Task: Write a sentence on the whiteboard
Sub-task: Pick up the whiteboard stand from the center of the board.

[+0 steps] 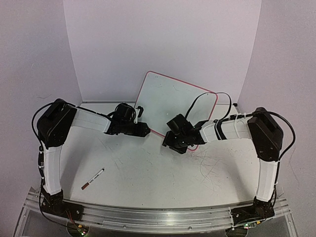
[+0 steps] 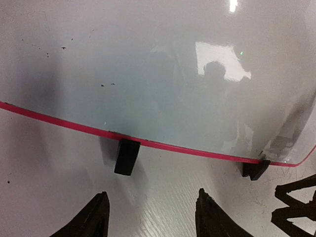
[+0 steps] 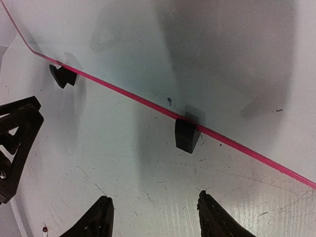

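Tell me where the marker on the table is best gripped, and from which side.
Probably mid-barrel, from above: the marker lies flat and diagonal on the table, so jaws should close across its thin white body, clear of the dark end.

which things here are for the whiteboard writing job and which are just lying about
For the job: whiteboard on its black clip feet; marker; left gripper and right gripper, both open and empty.

Just there: grey scratches on the tabletop.
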Robot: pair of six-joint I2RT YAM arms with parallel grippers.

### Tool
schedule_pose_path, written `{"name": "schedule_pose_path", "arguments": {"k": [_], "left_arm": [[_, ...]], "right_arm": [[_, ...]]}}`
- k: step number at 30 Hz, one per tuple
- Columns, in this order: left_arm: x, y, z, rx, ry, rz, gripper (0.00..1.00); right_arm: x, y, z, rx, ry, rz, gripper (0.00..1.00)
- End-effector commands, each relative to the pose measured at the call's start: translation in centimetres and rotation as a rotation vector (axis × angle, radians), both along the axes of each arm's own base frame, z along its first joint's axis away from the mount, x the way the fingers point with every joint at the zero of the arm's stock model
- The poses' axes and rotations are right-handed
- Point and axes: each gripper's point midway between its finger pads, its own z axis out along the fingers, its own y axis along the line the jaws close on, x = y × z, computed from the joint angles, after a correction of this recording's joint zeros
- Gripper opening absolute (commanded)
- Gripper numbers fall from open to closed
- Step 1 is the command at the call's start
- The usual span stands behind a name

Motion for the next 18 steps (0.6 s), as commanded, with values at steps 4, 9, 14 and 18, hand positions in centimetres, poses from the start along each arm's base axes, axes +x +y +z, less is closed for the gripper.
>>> {"name": "schedule_pose_path", "arguments": {"k": [4,9,14,18], "left_arm": [[2.3,-0.9,-0.7,0.028,-0.037,-0.048,0.53],[2.9,-1.7,-1.5,0.039,-0.046,-0.08,0.49],[3.4,-2.1,-2.0,0.053,-0.055,-0.093,0.45],[3.8,-2.4,-2.4,0.062,-0.059,-0.099,0.37]], "right_arm": [[2.1,-0.7,-0.5,-0.063,-0.058,-0.116,0.37],[2.9,-0.6,-1.0,-0.093,-0.079,-0.128,0.38],[3.5,-0.9,-1.6,-0.133,-0.099,-0.142,0.44],[4.0,-1.3,-2.0,-0.167,-0.114,-0.159,0.42]]}}
